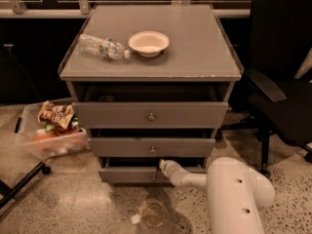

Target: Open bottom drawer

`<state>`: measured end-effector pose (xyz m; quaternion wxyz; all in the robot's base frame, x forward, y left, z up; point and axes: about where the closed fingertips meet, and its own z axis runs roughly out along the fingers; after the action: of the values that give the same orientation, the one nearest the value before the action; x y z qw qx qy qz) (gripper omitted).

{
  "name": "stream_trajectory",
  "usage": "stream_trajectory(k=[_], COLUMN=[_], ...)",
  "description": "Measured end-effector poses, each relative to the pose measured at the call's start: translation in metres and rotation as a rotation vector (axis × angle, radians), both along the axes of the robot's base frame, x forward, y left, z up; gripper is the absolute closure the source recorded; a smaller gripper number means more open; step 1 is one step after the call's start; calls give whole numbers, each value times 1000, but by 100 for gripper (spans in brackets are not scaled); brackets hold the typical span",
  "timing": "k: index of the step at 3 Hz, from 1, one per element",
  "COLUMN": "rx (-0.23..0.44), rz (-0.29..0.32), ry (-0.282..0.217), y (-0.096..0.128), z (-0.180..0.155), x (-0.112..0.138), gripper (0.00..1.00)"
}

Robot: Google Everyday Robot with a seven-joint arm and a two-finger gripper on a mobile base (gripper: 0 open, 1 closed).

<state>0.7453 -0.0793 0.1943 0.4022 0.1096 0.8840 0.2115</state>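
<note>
The grey cabinet [151,57] has three drawers, each pulled out a little. The bottom drawer [127,175] is the lowest and shortest front, just above the floor, with a small round knob [153,178]. My white arm reaches in from the lower right. My gripper [165,166] sits at the top edge of the bottom drawer's front, just above and right of the knob. The mid drawer [151,147] and top drawer [150,115] are above it.
A plastic bottle [102,47] lies on its side and a white bowl [148,43] stands on the cabinet top. A clear bin of snacks [48,130] is on the floor at the left. A black office chair [282,82] stands at the right. A clear cup [153,214] lies on the floor in front.
</note>
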Motion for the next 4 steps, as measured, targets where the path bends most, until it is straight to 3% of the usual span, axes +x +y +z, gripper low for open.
stream_trajectory(k=[2, 3, 4], rx=[-136, -203, -225], rz=[75, 133, 158], ry=[128, 219, 256], y=[-24, -41, -45], z=[-11, -21, -25], x=[-40, -67, -78], gripper=[100, 100, 100])
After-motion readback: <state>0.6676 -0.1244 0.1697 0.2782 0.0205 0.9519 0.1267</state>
